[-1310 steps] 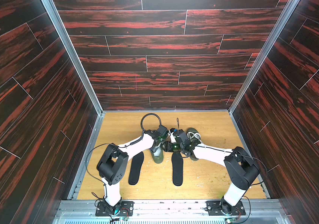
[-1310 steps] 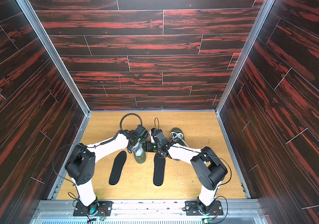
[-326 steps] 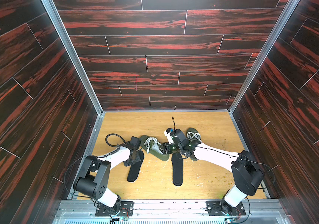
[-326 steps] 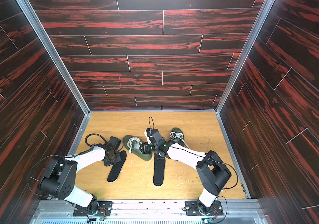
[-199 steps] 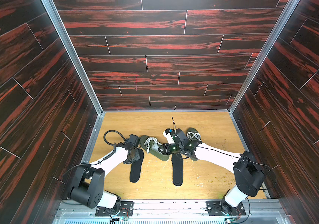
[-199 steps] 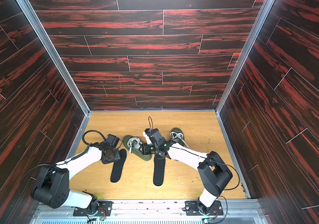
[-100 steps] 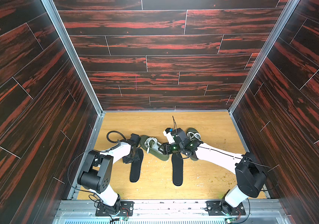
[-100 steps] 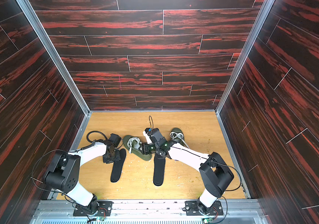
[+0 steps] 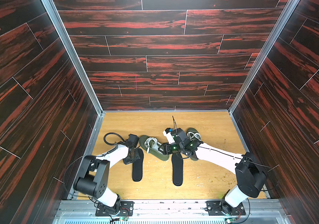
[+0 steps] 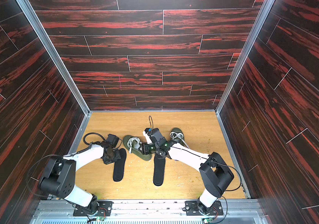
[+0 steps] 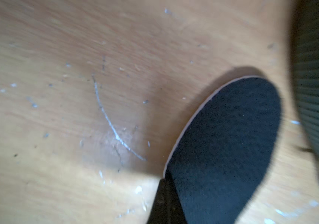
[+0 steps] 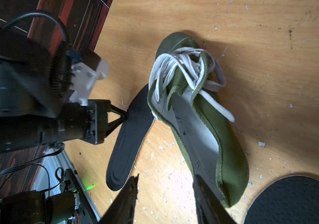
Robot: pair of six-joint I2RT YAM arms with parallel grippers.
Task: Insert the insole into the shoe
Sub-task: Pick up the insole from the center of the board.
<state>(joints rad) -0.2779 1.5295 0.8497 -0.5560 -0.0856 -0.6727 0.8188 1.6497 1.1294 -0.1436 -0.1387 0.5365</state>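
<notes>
The insole (image 12: 127,145) is pinched edgewise by the left pincer (image 12: 125,116) for lifting — the shoe (image 12: 213,120) is seemingly braced by the part-open right pincer (image 12: 166,177).

second shoe (image 9: 193,133): mostly hidden by the right arm (image 9: 215,156)
shoe (image 11: 317,81): blurred and cut off at the edge
other insole (image 12: 294,201): cut off at the edge

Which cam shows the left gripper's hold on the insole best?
Right wrist view: the left gripper is seen side-on, tips pinched on the edge of the insole beside the shoe. Left wrist view shows only the two blurred fingertips against the insole's side edge. In both top views the gripper body hides the contact.
</notes>
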